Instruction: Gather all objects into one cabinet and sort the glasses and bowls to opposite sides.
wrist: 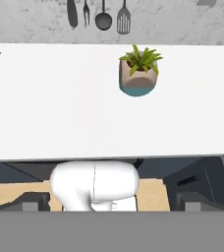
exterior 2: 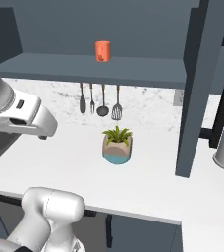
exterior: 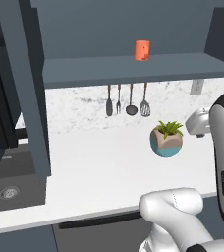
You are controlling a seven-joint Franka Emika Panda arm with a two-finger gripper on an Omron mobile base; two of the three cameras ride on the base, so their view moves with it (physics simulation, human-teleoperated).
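Left base view: orange cup (exterior: 142,50) upper centre on open cabinet (exterior: 133,69) shelf. Claw state: cannot tell. Lift arm clear of plant (exterior: 166,138) on worktop (exterior: 109,167) first.

Open counter (exterior: 109,162) around potted plant (exterior: 166,139)

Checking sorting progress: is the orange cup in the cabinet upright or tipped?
Upright: the orange cup stands on the cabinet shelf floor.

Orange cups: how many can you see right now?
1. A small bright orange cup stands on the dark slate-blue cabinet shelf, above the hanging utensils. Others may be out of view.
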